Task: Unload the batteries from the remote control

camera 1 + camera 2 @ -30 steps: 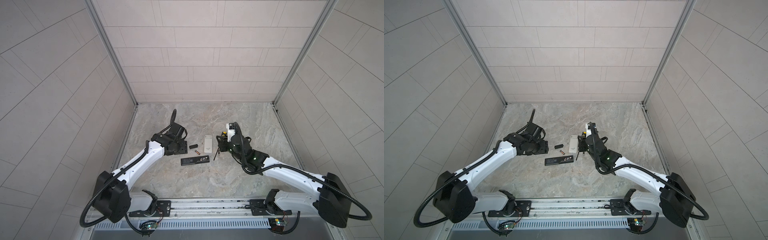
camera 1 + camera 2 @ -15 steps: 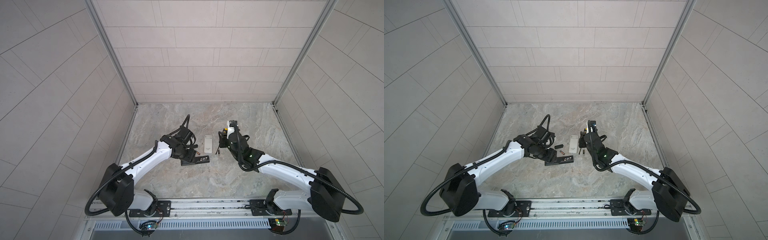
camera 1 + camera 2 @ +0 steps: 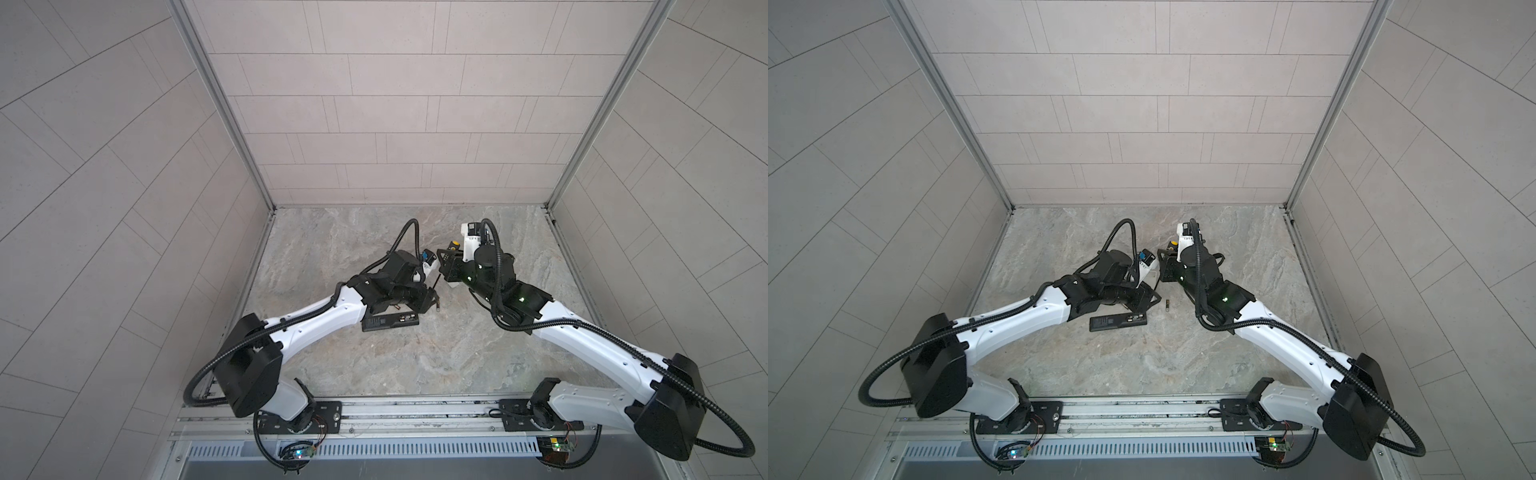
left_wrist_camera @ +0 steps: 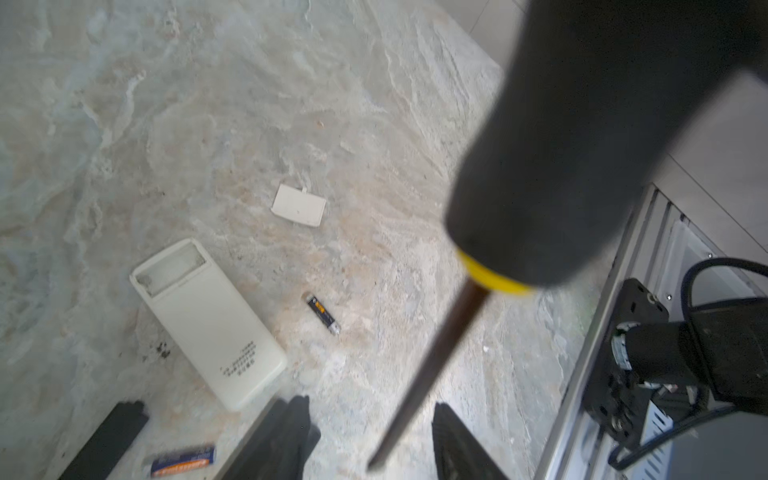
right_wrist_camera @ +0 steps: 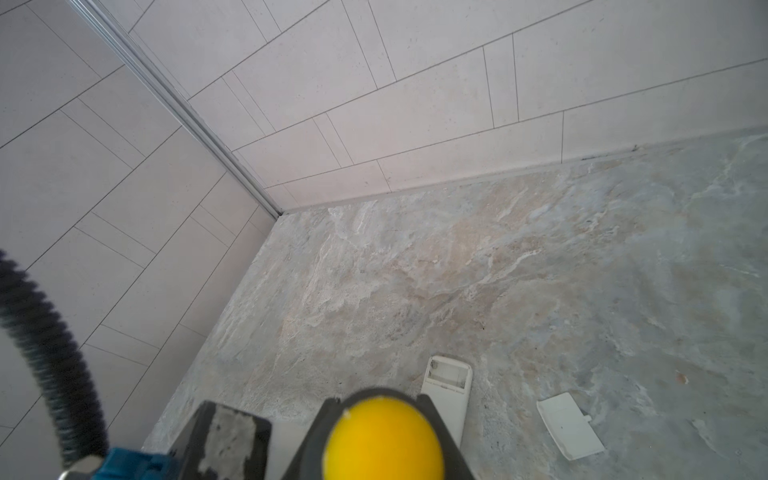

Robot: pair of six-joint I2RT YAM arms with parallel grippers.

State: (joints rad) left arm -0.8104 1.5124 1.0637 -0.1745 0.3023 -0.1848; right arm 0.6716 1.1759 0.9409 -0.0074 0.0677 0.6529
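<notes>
Right claw point(image 3: 448, 259): closed on screwdriver point(image 4: 582, 145) handle | Left claw point(image 4: 370, 415): jaws apart, holds nothing, shaft passes between | Battery point(image 4: 323, 312): on table point(image 4: 374, 124) beside white remote point(image 4: 208, 324) | Second battery point(image 4: 183, 457): beside black remote point(image 4: 104, 440)

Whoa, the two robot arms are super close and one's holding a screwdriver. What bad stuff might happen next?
1. The thin shaft of the screwdriver hangs between the fingers of the left end effector. A crooked squeeze might twist it in the right end effector, which grips its handle.
2. A loose battery lies not far from its tip, and a knock might send it rolling.
3. Both end effectors nearly meet, so they might bump.
</notes>
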